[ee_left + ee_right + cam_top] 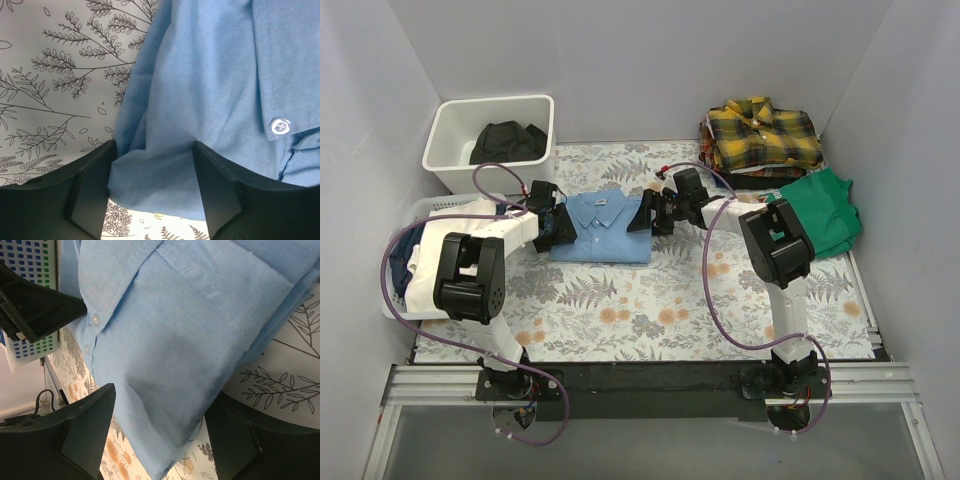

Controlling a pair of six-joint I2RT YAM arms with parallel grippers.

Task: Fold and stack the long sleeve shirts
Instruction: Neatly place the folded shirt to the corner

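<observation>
Top external shows the light blue shirt point(603, 228) folded into a neat rectangle, collar to the far side, lying mid-tabletop point(640, 310); the left claw point(557, 222) is at its left edge and the right claw point(655, 212) at its right edge; from up here the claws' own bodies hide the fingertips, so no grip can be read; over to the left wrist, where the fingers point(90, 195) stand spread with a bunched fold of blue cloth filling the gap, one white button point(279, 126) in sight, the rest of the shirt cut off by the frame; whether the pads press that fold I cannot tell; right wrist, same story, spread wide astride the shirt's edge with cloth between, and a dark wedge point(30, 310) at upper left too cropped to name; the plaid shirt point(762, 132) sits folded on a dark pile point(750, 180) in the far right corner, the pile mostly hidden; a green T-shirt point(820, 212) lies just beside the right arm point(780, 245), reaching the tabletop's right edge; far left, a white bin point(445, 130) holds a black garment point(508, 140); a white basket point(425, 207) is half covered by the left arm point(470, 270); leafy tabletop shows between the blue shirt and the arm bases.
</observation>
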